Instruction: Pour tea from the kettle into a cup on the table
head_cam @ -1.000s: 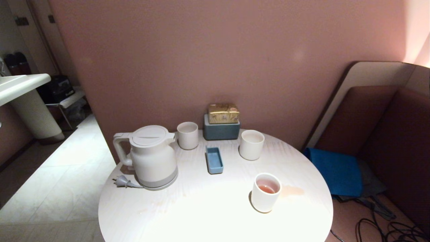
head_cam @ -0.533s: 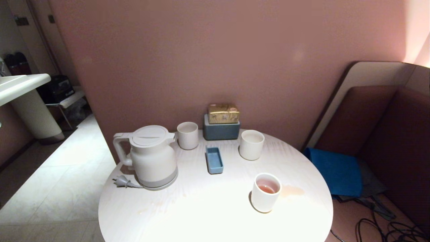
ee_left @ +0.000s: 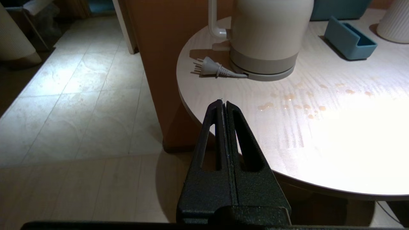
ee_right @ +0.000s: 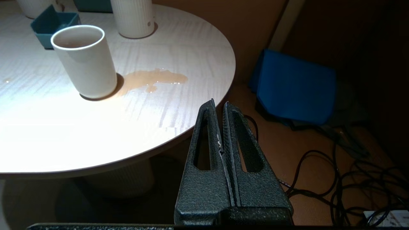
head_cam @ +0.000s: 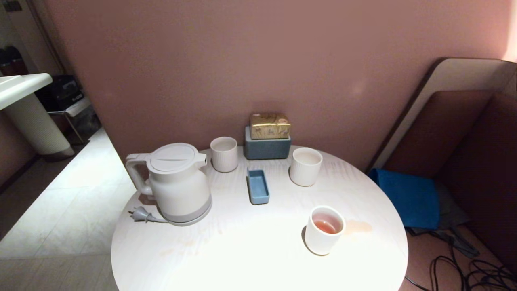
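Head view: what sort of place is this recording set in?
Probably a café or tea-shop booth: a small round table against a partition wall, a padded bench seat beside it, and a kettle with several cups and a tissue box set out.

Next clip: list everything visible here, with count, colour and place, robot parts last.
table: 1, pale wood-grain, round, centre.
kettle: 1, cream-white, on its grey base, table's left side, unplugged.
plug: 1, grey, lying beside the kettle base.
ribbed cups: 2, white, at the back, either side of the grey box.
smooth cup: 1, white, front right, reddish tea inside.
spill: 1 brownish puddle beside that cup; droplets mid-table.
blue tray: 1, centre.
grey box: 1, against the wall, gold packet on top.
blue cloth: 1, right of the table.
cables: black, on the bench seat.
left gripper: shut, before the table edge.
right gripper: shut, before the table edge.
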You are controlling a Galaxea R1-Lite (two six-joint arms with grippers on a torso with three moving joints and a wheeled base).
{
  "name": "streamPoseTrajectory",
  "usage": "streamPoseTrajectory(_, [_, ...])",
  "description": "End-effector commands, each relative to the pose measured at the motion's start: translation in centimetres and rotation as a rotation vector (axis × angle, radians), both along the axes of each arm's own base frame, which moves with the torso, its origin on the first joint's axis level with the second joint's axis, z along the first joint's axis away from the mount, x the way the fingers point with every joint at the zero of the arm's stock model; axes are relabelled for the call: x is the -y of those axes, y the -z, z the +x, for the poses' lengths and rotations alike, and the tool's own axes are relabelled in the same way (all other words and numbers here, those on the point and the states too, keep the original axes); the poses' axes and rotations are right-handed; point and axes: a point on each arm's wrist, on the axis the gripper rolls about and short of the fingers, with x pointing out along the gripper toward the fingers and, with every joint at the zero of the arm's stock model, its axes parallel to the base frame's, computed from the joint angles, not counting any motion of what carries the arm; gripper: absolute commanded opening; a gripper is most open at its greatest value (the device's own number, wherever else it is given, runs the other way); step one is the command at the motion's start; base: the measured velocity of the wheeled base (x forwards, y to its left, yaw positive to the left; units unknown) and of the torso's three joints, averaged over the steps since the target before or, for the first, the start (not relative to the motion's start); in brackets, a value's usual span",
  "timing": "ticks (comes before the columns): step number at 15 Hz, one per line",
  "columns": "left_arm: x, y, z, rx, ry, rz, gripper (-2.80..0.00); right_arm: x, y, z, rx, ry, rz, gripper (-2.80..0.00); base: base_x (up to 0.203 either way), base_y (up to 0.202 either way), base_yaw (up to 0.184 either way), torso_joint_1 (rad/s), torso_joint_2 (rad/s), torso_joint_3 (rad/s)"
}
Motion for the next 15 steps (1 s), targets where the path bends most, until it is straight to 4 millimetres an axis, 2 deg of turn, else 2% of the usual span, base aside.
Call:
streamPoseTrajectory(1, [0.0,-0.01,0.01,0.0,0.0,0.001,-2.8,0.0,0.0,0.01,-0.001,-0.001,-0.002,-2.8,0.0,0.0,0.0,-0.002,0.0,-0.173])
streamPoseTrajectory(11, [0.0,-0.01,0.01,0.0,0.0,0.001,-2.8,0.0,0.0,0.01,-0.001,0.001,0.001,-2.8,0.0,0.0,0.0,0.001,0.0,-0.017])
streamPoseTrajectory(15, [0.0,-0.01,0.01,0.0,0.0,0.001,-2.8,0.01,0.0,0.01,-0.001,0.002,0.001,-2.8,0.0,0.0,0.0,0.003,0.0,0.131])
